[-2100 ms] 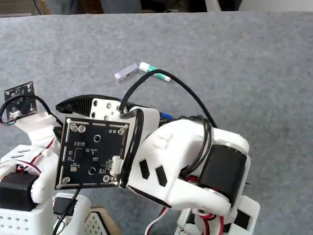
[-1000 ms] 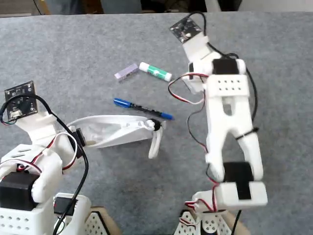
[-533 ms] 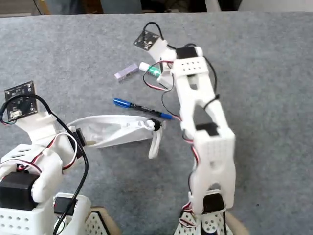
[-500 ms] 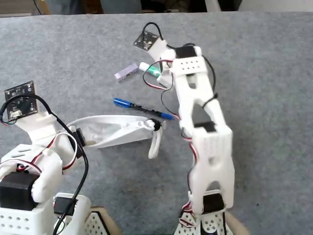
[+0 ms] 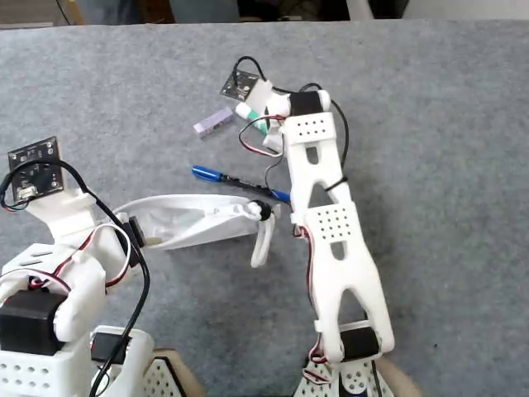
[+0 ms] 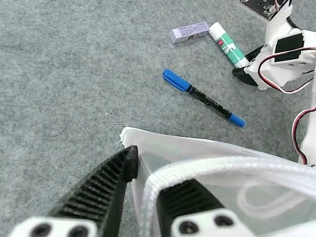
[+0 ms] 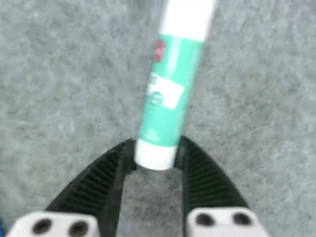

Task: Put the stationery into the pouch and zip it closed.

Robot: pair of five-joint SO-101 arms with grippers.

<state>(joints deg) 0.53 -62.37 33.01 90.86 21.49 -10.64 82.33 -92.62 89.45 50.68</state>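
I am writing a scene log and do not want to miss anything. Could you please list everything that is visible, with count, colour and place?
pouch: 1, white, on the cloth in front of the left arm
pen: 1, blue, on the cloth just beyond the pouch
glue stick: 1, green and white, on the cloth beyond the pen
box: 1, lilac, small, beside the glue stick's cap end
cloth: 1, grey, covers the table
left arm: 1, white, at the near edge
right arm: 1, white, stretched out over the pen
left hand: 1, black, shut on the pouch's edge
right hand: 1, black, at the glue stick's base end
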